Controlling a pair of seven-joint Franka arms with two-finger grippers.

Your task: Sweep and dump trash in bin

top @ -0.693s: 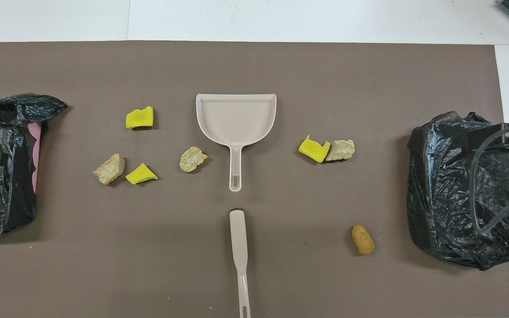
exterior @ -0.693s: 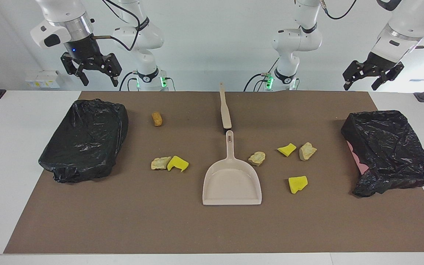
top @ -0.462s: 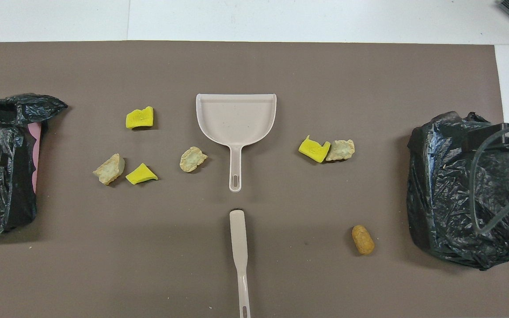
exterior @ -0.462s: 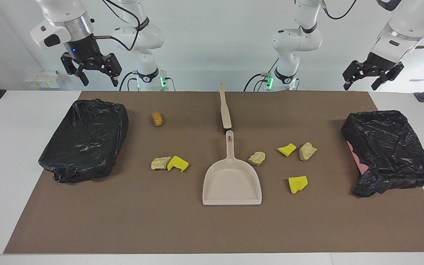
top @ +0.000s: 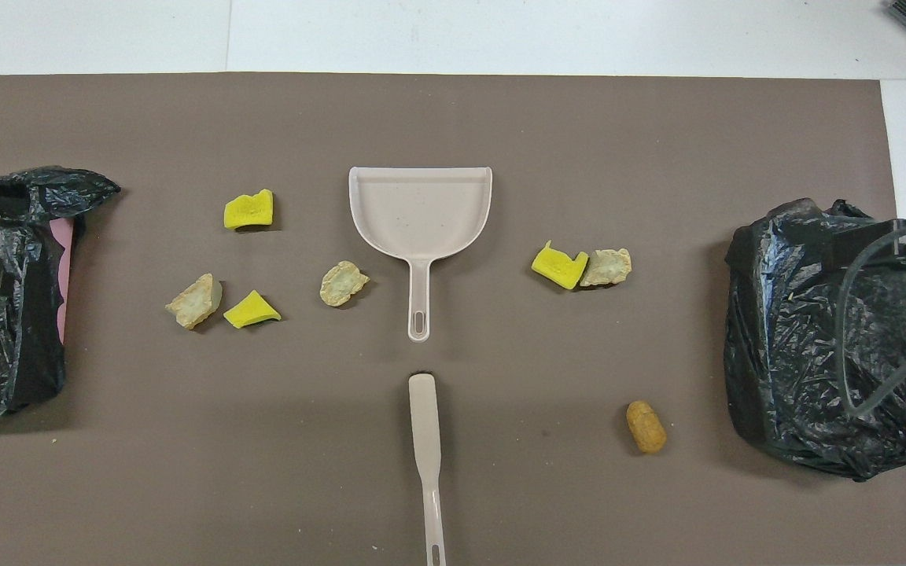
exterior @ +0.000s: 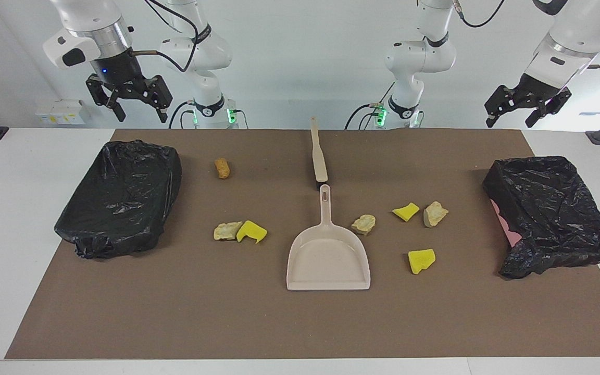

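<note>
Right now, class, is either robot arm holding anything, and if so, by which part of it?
Nothing is held. The left gripper and right gripper hang open and empty above the table; the brush and dustpan lie untouched.

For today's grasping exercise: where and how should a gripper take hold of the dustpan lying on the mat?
Grip the dustpan by its narrow straight handle, coming from above. It points toward the robots and lies flat, slim enough for two fingers; the wide tray is not. Both grippers hang open, away from it.
</note>
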